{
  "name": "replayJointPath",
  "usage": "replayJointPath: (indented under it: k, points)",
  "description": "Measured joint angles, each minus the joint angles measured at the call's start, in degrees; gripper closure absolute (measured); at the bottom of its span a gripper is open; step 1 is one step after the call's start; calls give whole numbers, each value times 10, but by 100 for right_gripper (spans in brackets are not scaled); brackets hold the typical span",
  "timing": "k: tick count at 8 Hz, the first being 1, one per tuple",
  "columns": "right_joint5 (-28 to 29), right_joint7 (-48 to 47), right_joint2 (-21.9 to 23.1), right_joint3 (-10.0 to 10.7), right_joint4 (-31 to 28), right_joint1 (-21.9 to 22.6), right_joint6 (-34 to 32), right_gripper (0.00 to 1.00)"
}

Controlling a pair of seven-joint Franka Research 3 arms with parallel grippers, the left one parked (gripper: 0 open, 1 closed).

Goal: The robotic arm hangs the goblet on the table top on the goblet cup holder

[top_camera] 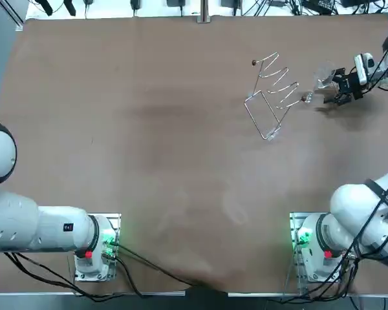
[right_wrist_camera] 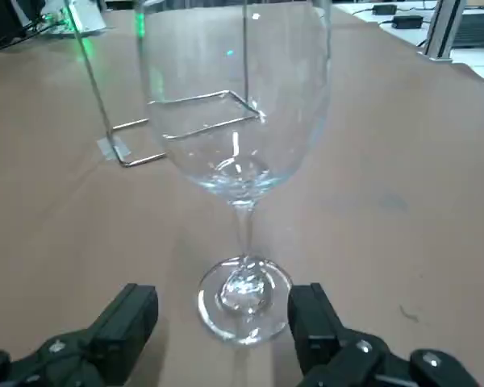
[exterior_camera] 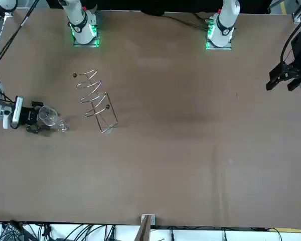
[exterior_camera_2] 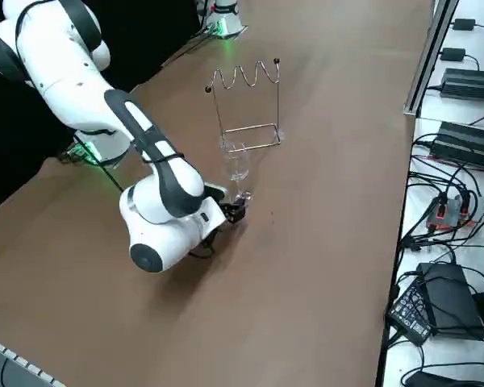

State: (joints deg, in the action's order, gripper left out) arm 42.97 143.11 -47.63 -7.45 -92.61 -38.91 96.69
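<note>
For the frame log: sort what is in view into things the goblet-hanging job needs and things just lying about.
Job: goblet, standing upright; wire cup holder; right gripper, open either side of the goblet's foot.

Lying about: black boxes and cables beside the table.

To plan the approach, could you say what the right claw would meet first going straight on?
Likely the goblet, its stem just ahead of the open right claw; the holder stands beyond.
</note>
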Motion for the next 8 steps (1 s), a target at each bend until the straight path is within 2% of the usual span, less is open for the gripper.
replayJointPath:
  k: [8]
  points:
    - [16, 10, -9, 0, -12, 32, 26, 0]
